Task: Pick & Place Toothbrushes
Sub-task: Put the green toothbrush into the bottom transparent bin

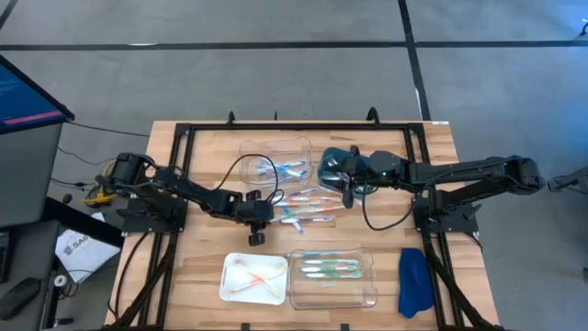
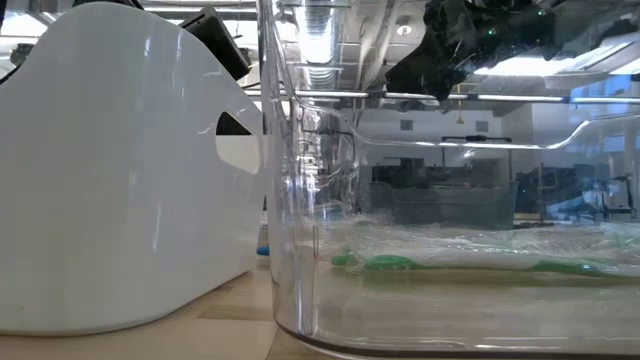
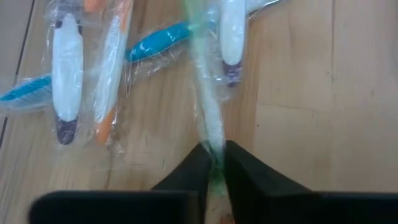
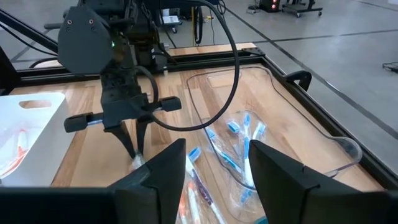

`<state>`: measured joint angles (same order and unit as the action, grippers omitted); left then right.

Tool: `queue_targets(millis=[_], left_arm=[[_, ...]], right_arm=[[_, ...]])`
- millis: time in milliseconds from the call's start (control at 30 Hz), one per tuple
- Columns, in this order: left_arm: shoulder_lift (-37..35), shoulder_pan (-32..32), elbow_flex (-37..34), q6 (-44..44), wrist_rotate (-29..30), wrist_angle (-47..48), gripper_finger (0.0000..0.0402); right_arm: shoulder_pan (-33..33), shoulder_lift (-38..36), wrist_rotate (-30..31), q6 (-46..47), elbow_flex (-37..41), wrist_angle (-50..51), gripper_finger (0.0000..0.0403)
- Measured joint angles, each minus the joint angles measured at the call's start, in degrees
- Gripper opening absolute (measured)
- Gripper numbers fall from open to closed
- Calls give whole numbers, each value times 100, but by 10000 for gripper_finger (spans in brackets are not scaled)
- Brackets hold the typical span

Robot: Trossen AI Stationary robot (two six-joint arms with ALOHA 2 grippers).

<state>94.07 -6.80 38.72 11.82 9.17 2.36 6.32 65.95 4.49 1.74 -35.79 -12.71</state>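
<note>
Several wrapped toothbrushes [image 1: 308, 207] lie loose on the wooden table's middle. My left gripper [image 3: 214, 171] points down at the pile's left end and is shut on a green-and-white wrapped toothbrush [image 3: 208, 118]. Beside that one lie a white-handled [image 3: 67, 81], an orange [image 3: 112, 68] and a blue [image 3: 155, 42] toothbrush. My right gripper [image 4: 214, 180] hovers open above the pile's right side, facing the left gripper [image 4: 135, 158], with nothing between its fingers. My left gripper pinches the green-and-white toothbrush near its near end [image 3: 214, 152] between its two fingers [image 3: 199, 171]. The fingers come from above, slanting down from the table's left. The toothbrush runs on away from the fingers, in its wrapper, lying on the table.
A clear tray [image 1: 276, 165] at the far side holds blue toothbrushes. Near the front edge stand a white tray [image 1: 253, 276] with orange ones and a clear tray [image 1: 333, 276] with green ones [image 2: 400, 264]. A blue cloth [image 1: 413, 280] lies at the near right.
</note>
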Motion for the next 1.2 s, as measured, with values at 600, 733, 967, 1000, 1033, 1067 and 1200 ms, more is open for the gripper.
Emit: queue_targets(millis=[600, 733, 967, 1000, 1033, 1067, 1200], left_arm=[[-1434, -29, -3, 226, 356, 776, 11], [-1667, -13, 175, 372, 211, 1082, 11], [-1583, -42, 722, 478, 20, 1579, 11], [-1565, -63, 788, 477, 19, 1604, 11], [-1544, -91, 864, 473, 24, 1625, 11], [-1507, -121, 950, 471, 24, 1618, 11], [-1326, -313, 1383, 467, 5, 1807, 11]], right_arm=[[-417, 0, 0, 87, 0, -20, 173], [-510, 2, 2, -59, 0, -22, 172], [-791, 2, 1, -370, 0, -123, 166], [-851, 2, 0, -373, -7, -148, 166], [-910, 2, 0, -386, -37, -126, 166], [-981, 4, -1, -383, -74, -92, 167], [-1338, 2, 0, -385, -299, 218, 173]])
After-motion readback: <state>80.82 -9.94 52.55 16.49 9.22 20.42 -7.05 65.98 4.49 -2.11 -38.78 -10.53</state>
